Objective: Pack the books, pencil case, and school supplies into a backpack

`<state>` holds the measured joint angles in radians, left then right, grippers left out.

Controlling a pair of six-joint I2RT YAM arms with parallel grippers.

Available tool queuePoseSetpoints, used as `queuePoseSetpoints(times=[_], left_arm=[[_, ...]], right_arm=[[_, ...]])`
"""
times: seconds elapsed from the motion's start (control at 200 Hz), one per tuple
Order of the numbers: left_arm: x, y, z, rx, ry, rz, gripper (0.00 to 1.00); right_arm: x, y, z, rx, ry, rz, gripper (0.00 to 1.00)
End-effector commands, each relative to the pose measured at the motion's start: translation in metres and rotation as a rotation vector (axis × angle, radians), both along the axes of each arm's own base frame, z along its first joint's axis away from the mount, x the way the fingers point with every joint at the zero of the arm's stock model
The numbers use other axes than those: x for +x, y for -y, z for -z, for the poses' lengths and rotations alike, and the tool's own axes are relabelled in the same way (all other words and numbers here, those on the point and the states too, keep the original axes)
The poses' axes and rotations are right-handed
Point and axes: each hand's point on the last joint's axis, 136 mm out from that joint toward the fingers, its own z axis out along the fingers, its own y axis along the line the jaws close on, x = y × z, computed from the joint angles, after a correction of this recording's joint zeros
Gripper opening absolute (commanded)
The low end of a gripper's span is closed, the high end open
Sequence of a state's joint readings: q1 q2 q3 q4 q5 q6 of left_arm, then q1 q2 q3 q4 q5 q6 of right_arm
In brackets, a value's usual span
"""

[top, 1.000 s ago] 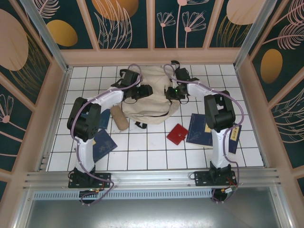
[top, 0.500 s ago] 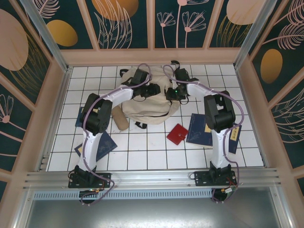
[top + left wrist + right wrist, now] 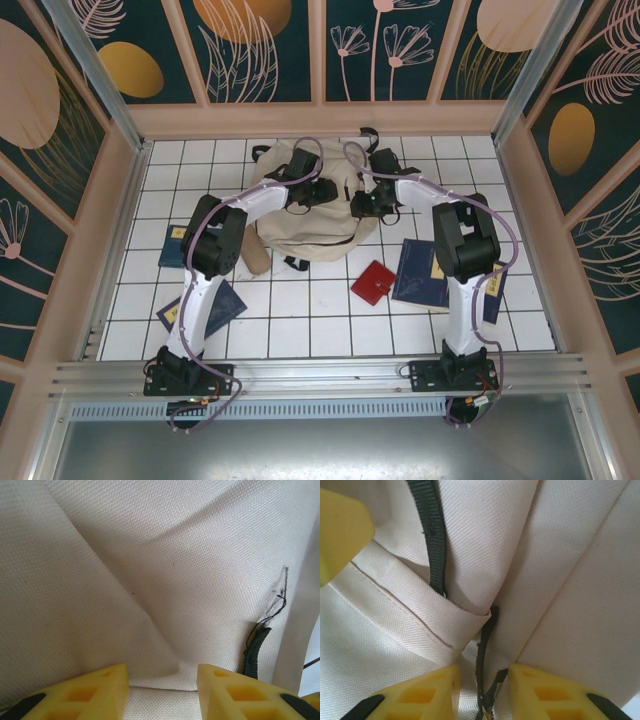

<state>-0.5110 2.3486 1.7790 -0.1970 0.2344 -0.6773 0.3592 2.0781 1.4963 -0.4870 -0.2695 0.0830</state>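
Backpack (image 3: 310, 228) lay at the far middle of the white desk (image 3: 300, 322), soft and floppy. Its cloth would likely sag and slip, so the firmer edge by the dark zip line (image 3: 436, 540) looked best to hold. Thin, stiff navy books (image 3: 420, 272) lay flat on both sides of it. The pencil case (image 3: 256, 256) sat just beside its near left corner, and the red school supplies case (image 3: 373, 282) lay near its front. The left pincer (image 3: 162, 672) and right pincer (image 3: 481, 672) were on its top, fingers a little apart. I could not tell if they gripped.
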Motion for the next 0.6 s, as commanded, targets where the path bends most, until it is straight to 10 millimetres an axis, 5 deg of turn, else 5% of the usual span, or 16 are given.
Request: queuePoseSetpoints(times=[0.0,0.18,0.375,0.596], left_arm=[[-0.003,-0.014,0.03,0.065,-0.059,-0.033,0.42],[-0.004,-0.011,0.03,0.055,-0.064,-0.025,0.43],[-0.006,-0.013,0.036,0.062,-0.079,-0.031,0.42],[-0.014,-0.016,0.058,0.064,-0.155,-0.061,0.41]], right_arm=[[-0.01,-0.004,0.003,-0.031,-0.028,-0.044,0.28],[-0.003,-0.002,0.019,-0.078,-0.027,-0.048,0.24],[0.009,-0.008,0.012,-0.106,0.022,-0.057,0.12],[-0.012,-0.022,-0.032,0.025,0.092,-0.097,0.02]])
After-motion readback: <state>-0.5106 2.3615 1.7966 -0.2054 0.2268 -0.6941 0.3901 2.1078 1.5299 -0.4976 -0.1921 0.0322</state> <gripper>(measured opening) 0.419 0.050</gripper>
